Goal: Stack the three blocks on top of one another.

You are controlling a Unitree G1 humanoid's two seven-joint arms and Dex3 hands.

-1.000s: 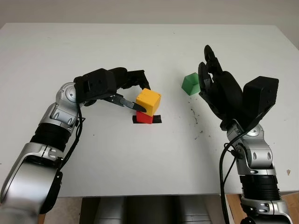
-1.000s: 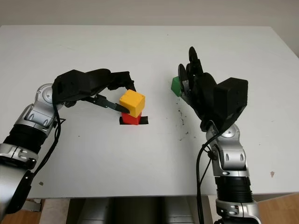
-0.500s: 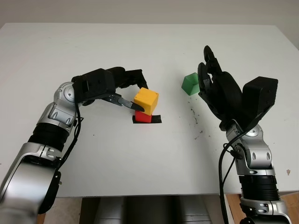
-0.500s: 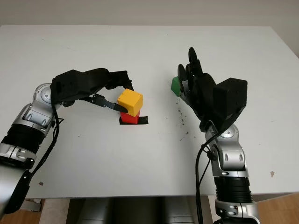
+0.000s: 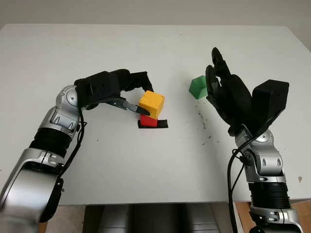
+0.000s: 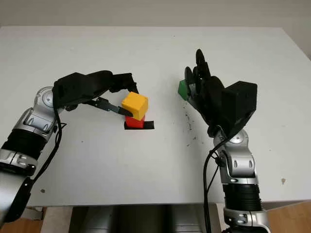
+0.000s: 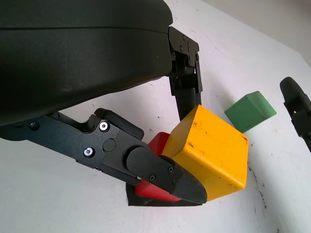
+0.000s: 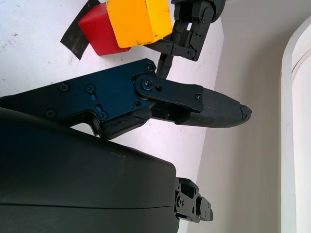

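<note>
So my left hand [image 5: 130, 94] pinches the yellow block [image 5: 151, 104] onto the red block [image 5: 148, 121]; the green block [image 5: 198, 87] beside my open right hand [image 5: 224, 92] remains.

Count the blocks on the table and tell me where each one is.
3. The yellow block is held in the left hand over the red block, which sits on black tape. The green block sits beside the open right hand.

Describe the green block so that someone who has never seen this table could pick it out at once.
On the white table, look toward the robot's right side, just beyond the raised, open right hand. The green block sits there alone on bare tabletop, apart from the yellow block that the left hand holds over the red block.
</note>
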